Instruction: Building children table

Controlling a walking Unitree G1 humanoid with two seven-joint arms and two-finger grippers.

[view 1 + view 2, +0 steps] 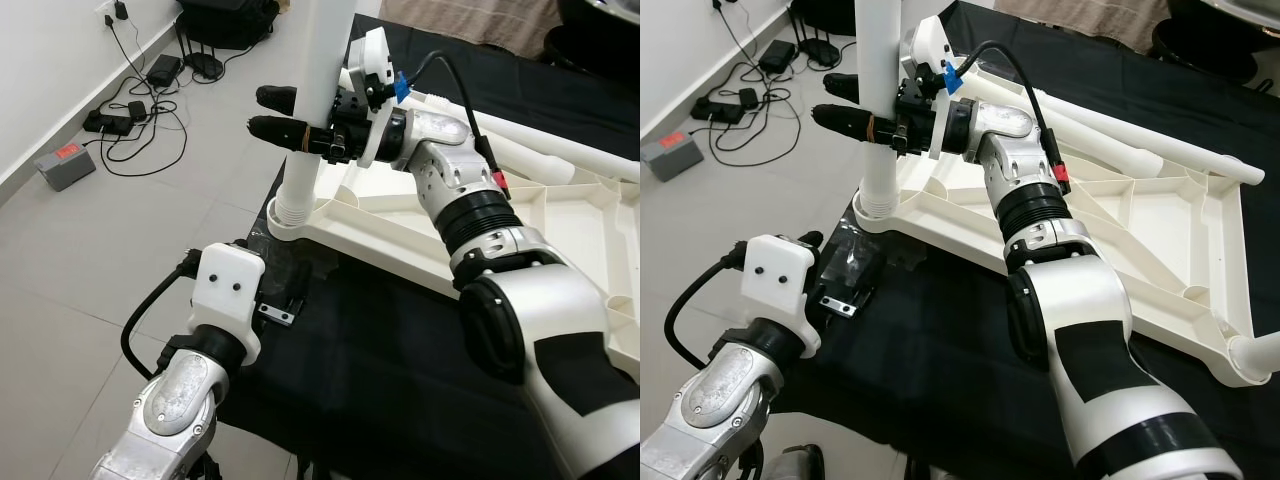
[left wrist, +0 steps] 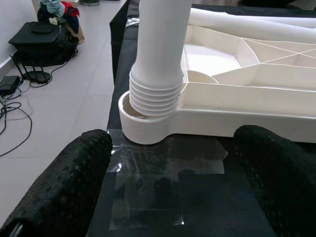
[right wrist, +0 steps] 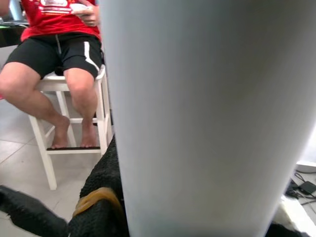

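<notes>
A white table leg stands upright, its ribbed lower end sitting in the corner socket of an upturned white tabletop that lies on black cloth. The right gripper has its two black fingers closed around the leg, above the socket. The left gripper sits low, just before the socket, fingers spread wide and holding nothing. The right wrist view shows a seated person in a red shirt on a white stool; the shirt's writing is too blurred to read. Cables lie on the floor beyond the leg.

The right gripper clamps an upright white table leg seated in the upturned tabletop's corner socket.
</notes>
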